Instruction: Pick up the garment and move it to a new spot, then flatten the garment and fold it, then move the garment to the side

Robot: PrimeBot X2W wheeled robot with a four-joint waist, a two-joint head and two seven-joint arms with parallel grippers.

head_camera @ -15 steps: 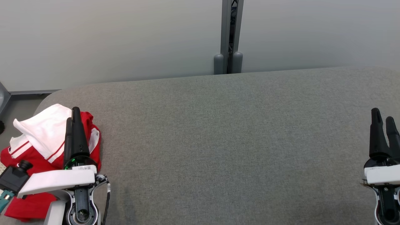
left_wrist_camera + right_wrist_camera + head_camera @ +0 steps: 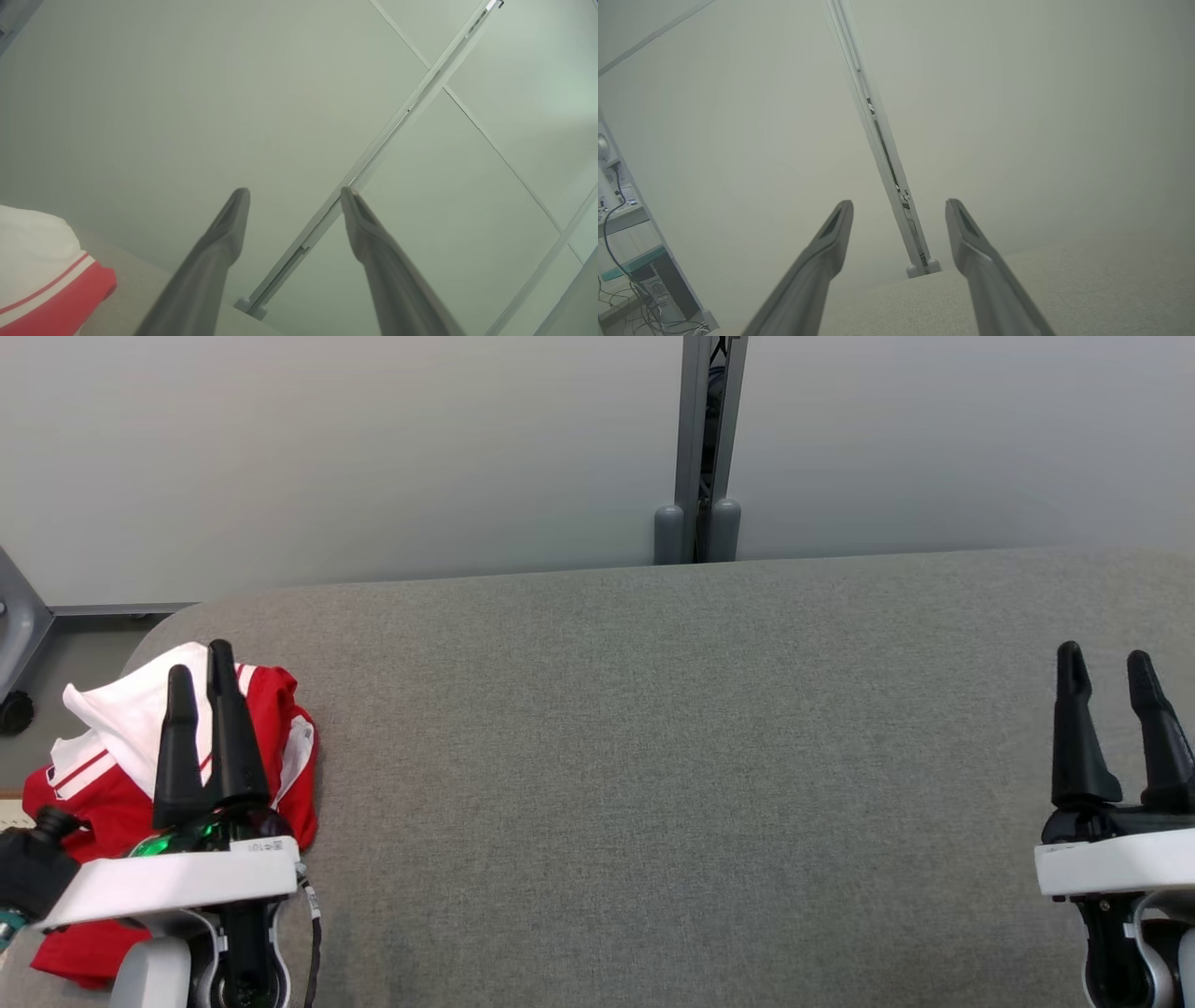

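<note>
A red and white garment (image 2: 112,747) lies crumpled at the near left corner of the grey table (image 2: 653,756); a bit of it shows at the lower left of the left wrist view (image 2: 42,275). My left gripper (image 2: 198,658) hovers over the garment, open, with nothing between its fingers (image 2: 294,191). Far off at the right edge of the table, my right gripper (image 2: 1104,658) stands open and empty, its fingertips (image 2: 899,203) pointing toward the wall.
A pale partition wall (image 2: 373,448) with a grey post (image 2: 700,457) runs behind the table. The table's rounded left edge drops to the floor (image 2: 75,644). A desk with cables (image 2: 626,261) shows at the left of the right wrist view.
The camera has shifted, moving the whole picture. Both grippers have turned at the wrist, so their two fingers now show spread side by side.
</note>
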